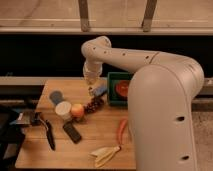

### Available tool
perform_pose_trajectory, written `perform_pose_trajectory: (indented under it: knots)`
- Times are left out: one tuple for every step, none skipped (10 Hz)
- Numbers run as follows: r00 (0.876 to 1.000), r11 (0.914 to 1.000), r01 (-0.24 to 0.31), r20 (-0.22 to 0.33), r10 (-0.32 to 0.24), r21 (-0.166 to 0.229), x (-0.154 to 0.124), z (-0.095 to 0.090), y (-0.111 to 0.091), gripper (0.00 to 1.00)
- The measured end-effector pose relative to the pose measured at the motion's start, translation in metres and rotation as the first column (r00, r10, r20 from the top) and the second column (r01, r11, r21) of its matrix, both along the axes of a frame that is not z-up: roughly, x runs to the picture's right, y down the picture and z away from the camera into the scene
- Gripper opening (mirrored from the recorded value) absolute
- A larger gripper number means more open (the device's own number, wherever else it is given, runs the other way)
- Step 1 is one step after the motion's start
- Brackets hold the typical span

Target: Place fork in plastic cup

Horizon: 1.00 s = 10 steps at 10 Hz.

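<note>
Fingers [90,85] look clamped on the fork [92,93], with the gripper [92,90] over the table's [100,147] upper middle.
The fork shows only as a pale sliver under the tips. The plastic cup [56,96] stands to the left, just above the cream-white cup [63,110]. Best to carry the fork left, hold it upright, centre it over the blue-grey rim, and lower it before releasing.

White arm stretched fwd, elbow bent, wrist vert., gripper [92,90] pointing down, away from base

The hand [91,87] hovers above the wooden table [99,136].
</note>
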<state>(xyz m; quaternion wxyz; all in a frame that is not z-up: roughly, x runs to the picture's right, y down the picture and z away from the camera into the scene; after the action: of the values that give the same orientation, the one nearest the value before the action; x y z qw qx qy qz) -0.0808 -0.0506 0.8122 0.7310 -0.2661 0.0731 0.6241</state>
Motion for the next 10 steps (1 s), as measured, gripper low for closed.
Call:
perform_pose_trajectory:
  knots:
    - [0.997,0.9990,0.032,0.069,-0.034,0.030,-0.024,-0.005,-0.007,0.00]
    - [0.991,0.9967,0.071,0.107,-0.075,0.038,-0.037,-0.010,-0.005,0.00]
    - [0.984,0.9931,0.108,0.141,-0.113,0.047,-0.049,-0.014,-0.003,0.00]
    - [0.980,0.9911,0.123,0.152,-0.130,0.050,-0.053,-0.016,-0.002,0.00]
    - [0.980,0.9912,0.122,0.152,-0.128,0.052,-0.052,-0.017,-0.003,0.00]
    - [0.980,0.9913,0.122,0.150,-0.128,0.050,-0.051,-0.016,-0.003,0.00]
    - [0.980,0.9913,0.124,0.152,-0.129,0.044,-0.051,-0.016,-0.002,0.00]
    - [0.979,0.9889,0.140,0.143,-0.146,0.049,-0.049,-0.013,0.000,0.00]
    - [0.977,0.9840,0.168,0.122,-0.174,0.060,-0.052,-0.008,0.002,0.00]
    - [0.974,0.9795,0.189,0.112,-0.196,0.070,-0.062,-0.004,0.001,0.00]
